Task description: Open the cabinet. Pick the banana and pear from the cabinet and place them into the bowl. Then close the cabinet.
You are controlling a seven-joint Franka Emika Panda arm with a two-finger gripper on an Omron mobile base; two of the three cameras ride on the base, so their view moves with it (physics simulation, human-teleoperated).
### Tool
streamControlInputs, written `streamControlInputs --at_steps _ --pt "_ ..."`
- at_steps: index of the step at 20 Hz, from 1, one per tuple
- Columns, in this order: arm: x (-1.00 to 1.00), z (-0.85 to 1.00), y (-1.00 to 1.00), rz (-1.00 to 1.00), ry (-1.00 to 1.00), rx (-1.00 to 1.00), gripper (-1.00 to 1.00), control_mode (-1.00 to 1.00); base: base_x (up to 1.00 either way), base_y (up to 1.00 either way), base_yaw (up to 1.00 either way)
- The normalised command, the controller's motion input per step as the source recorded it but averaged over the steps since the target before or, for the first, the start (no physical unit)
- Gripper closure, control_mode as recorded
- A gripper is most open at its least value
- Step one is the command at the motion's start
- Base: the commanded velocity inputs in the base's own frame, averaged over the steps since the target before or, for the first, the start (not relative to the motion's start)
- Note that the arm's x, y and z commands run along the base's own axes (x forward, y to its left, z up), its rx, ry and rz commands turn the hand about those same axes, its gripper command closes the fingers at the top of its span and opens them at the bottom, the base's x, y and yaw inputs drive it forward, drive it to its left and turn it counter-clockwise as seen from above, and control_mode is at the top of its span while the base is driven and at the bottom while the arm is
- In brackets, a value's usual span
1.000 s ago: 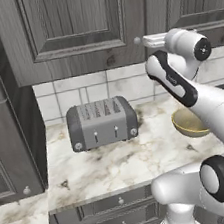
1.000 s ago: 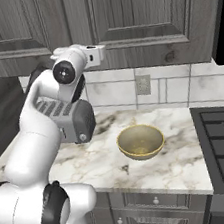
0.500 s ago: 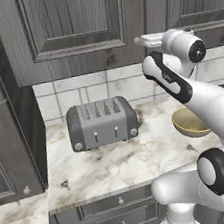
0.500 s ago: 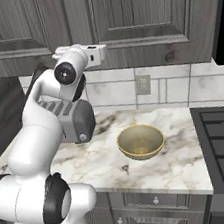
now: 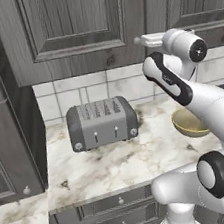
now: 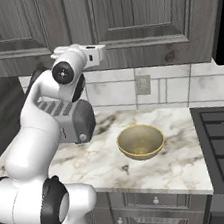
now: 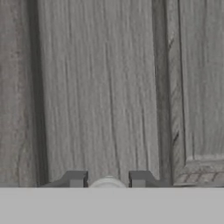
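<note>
Grey wood-grain cabinet (image 7: 100, 87) doors are shut, and your gripper (image 7: 107, 180) looks open around a small round knob (image 7: 107, 182), though it's barely visible. Pull off-line and the fingertips could slip. The bowl (image 6: 140, 141) waits on the counter.

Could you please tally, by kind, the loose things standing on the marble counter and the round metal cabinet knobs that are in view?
Grey four-slot toasters: 1
Shallow tan-yellow bowls: 1
Round metal knobs on the dark grey wood-grain cabinet: several, one of them seen between the tool's fingertips in the hand view
Total: 2 loose things and several knobs
</note>
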Motion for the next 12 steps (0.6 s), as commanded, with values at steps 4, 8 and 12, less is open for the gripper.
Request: streamControlInputs --at_steps 4,8,12 --pt "-0.12 0.0 -0.09 0.0 0.0 0.0 1.0 -1.0 0.0 0.0 0.0" --pt "-0.69 0.0 -0.45 0.0 -0.08 0.0 1.0 -1.0 0.0 0.0 0.0" --pt "-0.94 0.0 -0.68 0.0 -0.08 0.03 1.0 -1.0 0.0 0.0 0.0"
